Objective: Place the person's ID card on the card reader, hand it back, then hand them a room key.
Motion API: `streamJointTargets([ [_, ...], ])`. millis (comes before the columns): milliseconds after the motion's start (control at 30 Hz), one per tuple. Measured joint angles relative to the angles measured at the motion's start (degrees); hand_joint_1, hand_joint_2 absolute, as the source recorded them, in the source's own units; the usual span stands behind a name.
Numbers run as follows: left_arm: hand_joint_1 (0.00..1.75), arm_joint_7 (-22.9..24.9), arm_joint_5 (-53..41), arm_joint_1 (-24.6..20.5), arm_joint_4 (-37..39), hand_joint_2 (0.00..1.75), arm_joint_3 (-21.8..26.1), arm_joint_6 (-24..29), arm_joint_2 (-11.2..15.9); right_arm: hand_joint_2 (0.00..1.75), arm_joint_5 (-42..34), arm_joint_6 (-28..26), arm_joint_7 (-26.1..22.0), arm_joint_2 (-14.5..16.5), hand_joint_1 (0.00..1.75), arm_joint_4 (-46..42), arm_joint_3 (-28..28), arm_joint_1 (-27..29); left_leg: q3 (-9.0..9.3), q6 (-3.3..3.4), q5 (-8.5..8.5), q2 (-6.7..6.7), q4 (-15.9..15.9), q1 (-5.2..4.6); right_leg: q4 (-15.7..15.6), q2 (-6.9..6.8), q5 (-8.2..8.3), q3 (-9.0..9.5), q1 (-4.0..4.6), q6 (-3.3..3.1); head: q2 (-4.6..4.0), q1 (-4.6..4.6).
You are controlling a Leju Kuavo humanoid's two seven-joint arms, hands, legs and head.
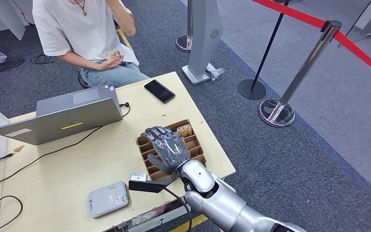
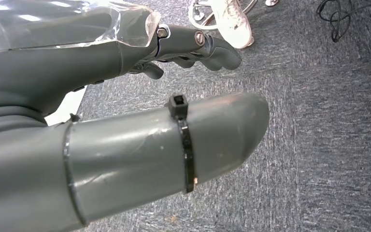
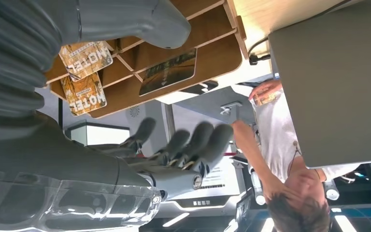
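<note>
We see the right hand (image 1: 170, 151) spread, holding nothing, over the card tray (image 1: 197, 143). Key cards (image 3: 84, 72) look thin, stiff, slick; we'd pinch an edge. Left hand (image 2: 125, 125) holds nothing.

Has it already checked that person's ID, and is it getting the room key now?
Looks mostly done: the person already holds a card, and the card reader lies bare. Now the right hand hovers open over the wooden tray of hotel key cards, none grasped yet. Left: pick one and hand it over.
</note>
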Motion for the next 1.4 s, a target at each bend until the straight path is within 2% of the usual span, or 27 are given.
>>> streamJointTargets([
  [100, 0.00, 0.0, 0.0, 0.0, 0.0, 0.00, 0.0, 0.0, 0.0, 1.75, 0.0, 0.1, 0.0, 0.0, 1.20, 0.6, 0.0, -0.6, 0.00, 0.00, 0.00, 0.00, 0.0, 0.00, 0.0, 0.00, 0.00, 0.00, 0.00, 0.00, 0.00, 0.00],
  [133, 0.00, 0.0, 0.0, 0.0, 0.0, 0.00, 0.0, 0.0, 0.0, 1.75, 0.0, 0.2, 0.0, 0.0, 1.24, 0.8, 0.0, -0.7, 0.00, 0.00, 0.00, 0.00, 0.0, 0.00, 0.0, 0.00, 0.00, 0.00, 0.00, 0.00, 0.00, 0.00],
  [233, 0.00, 0.0, 0.0, 0.0, 0.0, 0.00, 0.0, -0.1, 0.0, 1.75, -0.1, 0.3, 0.0, 0.0, 1.06, 1.4, 0.0, -1.2, 0.00, 0.00, 0.00, 0.00, 0.0, 0.00, 0.0, 0.00, 0.00, 0.00, 0.00, 0.00, 0.00, 0.00],
  [300, 0.00, 0.0, 0.1, 0.0, 0.0, 0.00, 0.0, -0.1, 0.0, 1.75, -0.1, 0.5, 0.0, 0.0, 1.00, 1.9, 0.0, -1.6, 0.00, 0.00, 0.00, 0.00, 0.0, 0.00, 0.0, 0.00, 0.00, 0.00, 0.00, 0.00, 0.00, 0.00],
  [467, 0.00, 0.0, 0.1, 0.0, 0.0, 0.00, 0.0, -0.1, 0.0, 1.75, -0.2, 1.0, 0.0, 0.0, 0.96, 3.3, 0.1, -2.9, -0.01, 0.00, 0.00, 0.00, 0.0, 0.00, 0.0, 0.00, 0.00, 0.00, 0.00, 0.00, 0.00, -0.01],
  [767, 0.00, 0.0, 0.2, 0.0, 0.0, 0.00, 0.0, -0.1, 0.0, 1.75, -0.2, 1.3, 0.4, 0.0, 0.75, 5.6, 0.1, -4.5, -0.01, 0.00, 0.00, -0.01, 0.0, 0.00, 0.0, -0.01, 0.00, 0.01, 0.00, 0.00, 0.00, 0.00],
  [1100, 0.00, 0.0, 0.5, 0.0, 0.0, 0.00, 0.0, -0.1, 0.0, 1.75, -0.9, 1.0, 0.5, 0.0, 0.72, 5.8, 0.2, -5.1, 0.00, 0.00, 0.00, -0.01, 0.0, 0.00, 0.0, 0.00, 0.00, 0.01, 0.00, 0.00, 0.00, 0.00],
  [1400, 0.00, 0.0, 0.7, 0.0, 0.0, 0.00, 0.0, 0.0, 0.0, 1.75, -1.0, 1.0, 0.4, 0.0, 0.81, 5.6, 0.3, -5.5, 0.00, 0.00, 0.00, -0.01, 0.0, 0.00, 0.0, 0.00, 0.00, 0.01, 0.00, 0.00, 0.00, 0.00],
])
